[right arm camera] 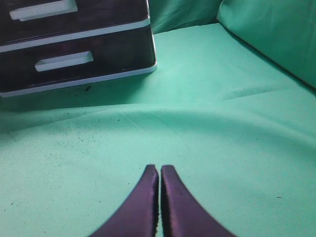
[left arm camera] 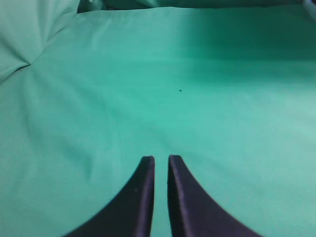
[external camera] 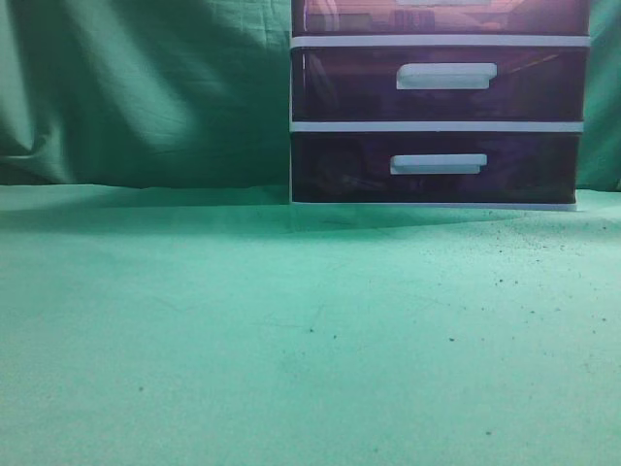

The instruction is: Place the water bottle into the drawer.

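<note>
While you look along the green cloth-covered bench (external camera: 291,330), the dark purple translucent plastic drawer unit with white frame (external camera: 437,107) sits at the far edge, right of centre, against the green backdrop cloth (external camera: 146,87). All visible drawers are shut: middle drawer white handle (external camera: 445,76), bottom drawer white handle (external camera: 438,164). Water bottle isn't visible in any view, so you can't place it from these. Left end effector (left arm camera: 161,163): black fingers nearly together with a thin gap, clenched on nothing, over bare cloth. Right end effector (right arm camera: 159,170): fingers pressed together, empty, aimed toward the unit's bottom right corner (right arm camera: 150,66), well apart from it. Dark specks (external camera: 505,277) are scattered over the bench's right side.
</note>
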{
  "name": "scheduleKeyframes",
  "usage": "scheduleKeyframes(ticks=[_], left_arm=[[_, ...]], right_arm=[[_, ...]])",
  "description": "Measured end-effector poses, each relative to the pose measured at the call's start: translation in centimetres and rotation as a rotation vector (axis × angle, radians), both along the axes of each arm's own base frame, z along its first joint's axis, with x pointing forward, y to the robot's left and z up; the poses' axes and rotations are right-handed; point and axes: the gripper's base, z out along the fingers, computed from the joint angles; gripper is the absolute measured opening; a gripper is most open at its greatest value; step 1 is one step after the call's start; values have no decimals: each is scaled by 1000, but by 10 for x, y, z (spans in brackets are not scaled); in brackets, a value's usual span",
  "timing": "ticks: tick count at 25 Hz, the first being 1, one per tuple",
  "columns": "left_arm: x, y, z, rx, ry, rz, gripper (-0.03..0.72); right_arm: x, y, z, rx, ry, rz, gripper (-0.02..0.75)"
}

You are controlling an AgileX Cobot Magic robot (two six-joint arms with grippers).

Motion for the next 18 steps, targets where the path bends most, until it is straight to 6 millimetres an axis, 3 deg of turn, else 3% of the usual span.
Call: scheduleKeyframes(ticks=[6,18], left_arm=[[0,-8,0,70,7,-110,73],[0,-9,0,53,6,-118,73]], right_arm=[[0,0,0,0,0,0,0],[0,0,0,7,0,-2,0]])
